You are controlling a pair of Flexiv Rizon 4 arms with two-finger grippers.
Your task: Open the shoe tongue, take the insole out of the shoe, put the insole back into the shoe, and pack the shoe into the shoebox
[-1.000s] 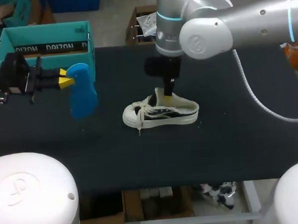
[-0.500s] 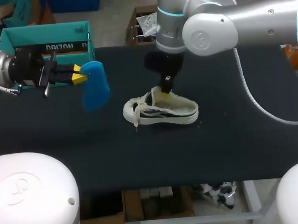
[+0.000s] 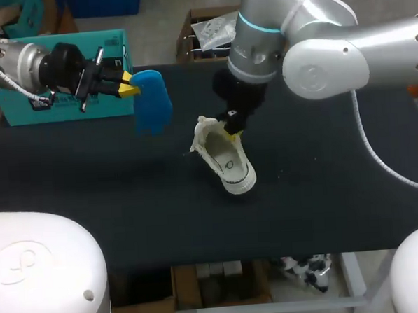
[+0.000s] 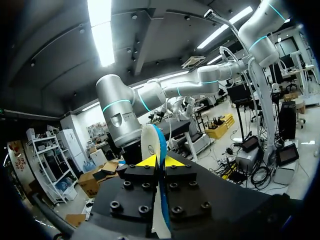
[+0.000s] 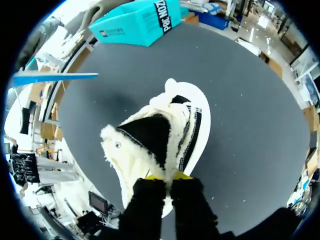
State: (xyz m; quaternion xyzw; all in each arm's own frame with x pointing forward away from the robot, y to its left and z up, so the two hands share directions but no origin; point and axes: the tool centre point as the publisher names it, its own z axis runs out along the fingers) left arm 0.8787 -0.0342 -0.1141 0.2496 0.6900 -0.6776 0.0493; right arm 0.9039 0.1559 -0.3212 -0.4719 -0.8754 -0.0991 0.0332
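One shoe [image 3: 227, 159] newly askew, one insole [image 3: 152, 110] nearer.

The shoe [image 3: 227, 159] is cloth with a fleecy lining. The insole [image 3: 152, 107] looks smooth and matt, the worktop [image 3: 91, 191] matt, the box [image 3: 52, 112] cardboard.

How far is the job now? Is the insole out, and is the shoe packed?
Done: the insole is out of the shoe, pinched in the left gripper above the table. In hand: the right gripper holds the shoe by its fleecy edge. Left: putting the insole back in and packing the shoe into the teal box.
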